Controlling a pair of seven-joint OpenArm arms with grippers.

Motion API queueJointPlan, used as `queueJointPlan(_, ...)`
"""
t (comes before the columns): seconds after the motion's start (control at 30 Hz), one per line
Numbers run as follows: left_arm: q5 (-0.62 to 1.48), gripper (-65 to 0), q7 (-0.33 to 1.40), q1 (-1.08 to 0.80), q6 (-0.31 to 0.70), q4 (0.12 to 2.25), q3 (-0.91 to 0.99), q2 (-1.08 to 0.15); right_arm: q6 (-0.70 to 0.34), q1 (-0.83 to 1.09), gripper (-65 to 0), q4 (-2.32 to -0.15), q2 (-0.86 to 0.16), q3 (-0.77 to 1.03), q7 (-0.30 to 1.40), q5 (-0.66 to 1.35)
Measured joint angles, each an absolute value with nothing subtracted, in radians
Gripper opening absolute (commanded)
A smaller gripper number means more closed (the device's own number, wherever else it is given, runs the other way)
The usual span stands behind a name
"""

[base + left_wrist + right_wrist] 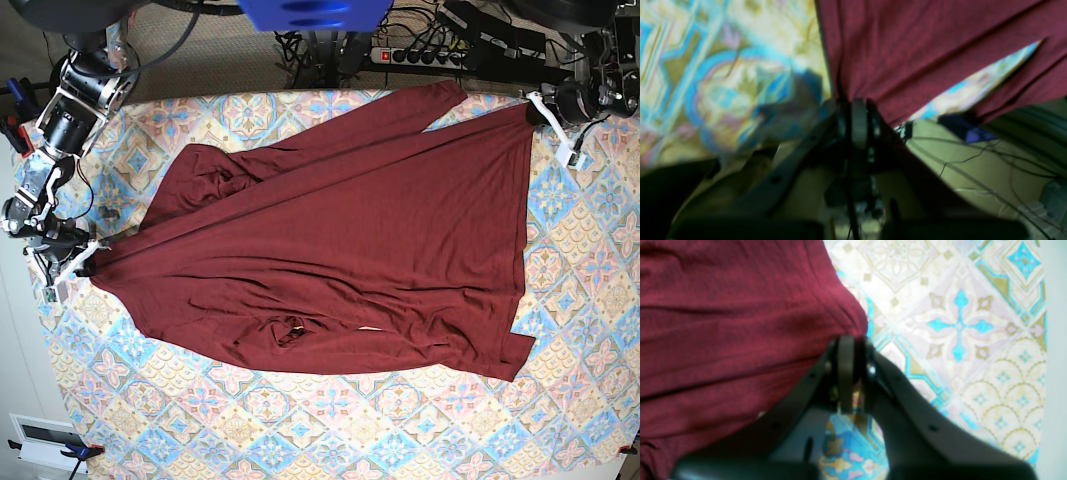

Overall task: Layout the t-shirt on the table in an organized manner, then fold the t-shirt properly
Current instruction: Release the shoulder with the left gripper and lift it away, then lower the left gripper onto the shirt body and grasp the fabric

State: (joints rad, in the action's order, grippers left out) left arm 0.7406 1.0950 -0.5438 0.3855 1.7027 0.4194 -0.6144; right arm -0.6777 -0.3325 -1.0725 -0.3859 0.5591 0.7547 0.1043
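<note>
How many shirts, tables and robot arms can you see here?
t-shirt: 1
table: 1
robot arms: 2, the left end effector and the right end effector, each pinching an edge of the shirt
Total: 4

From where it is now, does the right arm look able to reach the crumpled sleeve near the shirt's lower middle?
Probably yes: nothing stands between them, but the right gripper is shut on the t-shirt at its edge and would have to let go first.
</note>
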Motion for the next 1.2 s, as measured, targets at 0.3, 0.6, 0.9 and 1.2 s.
queueJointPlan(0.3, 0.786, -35.6, 1.159, -0.526, 0.385, 1.708, 0.419, -0.615, -0.677, -0.331, -65.0, -1.073, -0.385, 0.559, 0.756, 0.104)
queueJointPlan(0.6, 1.008, -35.0, 1.165, -0.447, 0.381, 1.705, 0.662, -0.582, -0.677, -0.331, -65.0, -1.073, -0.385, 0.559, 0.756, 0.101)
queueJointPlan(0.9, 0.831, -35.0, 1.163, -0.228, 0.376, 1.667, 0.533, -0.439, -0.677, -0.332, -65.0, -1.073, -0.385, 0.559, 0.756, 0.104)
queueJointPlan(1.2, 0.662, -35.0, 1.157, -0.112, 0.375, 1.547, 0.503, -0.346, -0.677, -0.332, -65.0, -1.073, -0.385, 0.559, 0.756, 0.104)
